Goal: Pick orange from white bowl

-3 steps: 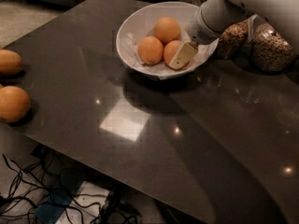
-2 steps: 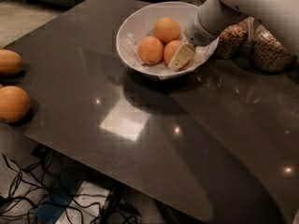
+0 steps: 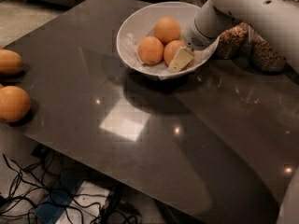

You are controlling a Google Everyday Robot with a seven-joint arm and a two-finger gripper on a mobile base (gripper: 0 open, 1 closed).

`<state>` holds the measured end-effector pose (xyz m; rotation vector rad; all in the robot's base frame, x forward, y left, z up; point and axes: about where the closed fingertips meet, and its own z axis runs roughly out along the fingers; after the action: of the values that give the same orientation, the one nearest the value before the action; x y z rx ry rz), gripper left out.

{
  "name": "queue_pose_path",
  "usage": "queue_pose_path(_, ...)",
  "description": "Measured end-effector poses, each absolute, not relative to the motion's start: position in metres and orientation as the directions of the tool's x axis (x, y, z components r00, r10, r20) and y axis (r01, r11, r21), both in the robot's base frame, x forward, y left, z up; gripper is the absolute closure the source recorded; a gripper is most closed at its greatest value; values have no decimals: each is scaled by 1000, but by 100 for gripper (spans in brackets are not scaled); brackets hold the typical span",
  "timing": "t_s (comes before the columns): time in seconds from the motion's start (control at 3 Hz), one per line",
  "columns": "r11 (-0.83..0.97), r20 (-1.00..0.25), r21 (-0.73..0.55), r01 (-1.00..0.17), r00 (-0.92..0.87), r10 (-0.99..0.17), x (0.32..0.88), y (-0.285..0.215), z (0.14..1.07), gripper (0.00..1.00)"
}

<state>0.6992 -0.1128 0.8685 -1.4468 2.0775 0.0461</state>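
Note:
The white bowl (image 3: 135, 31) stands at the back middle of the dark table, lined with crinkled white paper. Three oranges lie in it: one at the back (image 3: 167, 29), one at the front left (image 3: 150, 50) and one at the front right (image 3: 172, 50). My gripper (image 3: 180, 59) reaches down into the bowl from the upper right on a white arm (image 3: 243, 8). Its cream-coloured tip sits against the near right side of the front right orange, which it partly hides.
Two loose oranges (image 3: 9, 62) (image 3: 13, 103) lie at the table's left edge. Glass jars of grains (image 3: 231, 41) (image 3: 266, 55) stand to the right of the bowl, under the arm. Cables (image 3: 28, 195) lie on the floor below the table's front edge.
The gripper has sunk slightly lower into the bowl beside the front right orange. The oranges and the bowl have not moved.

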Motion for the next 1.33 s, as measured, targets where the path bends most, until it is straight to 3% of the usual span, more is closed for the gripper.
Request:
queue_pose_path(0.33, 415, -484, -282, -865, -245, -840, 702, -114, 859, 25)
queue_pose_path(0.67, 427, -483, -266, -864, -264, -835, 704, -116, 853, 44)
queue_pose_path(1.33, 427, -483, -265, -864, -264, -835, 704, -116, 853, 90)
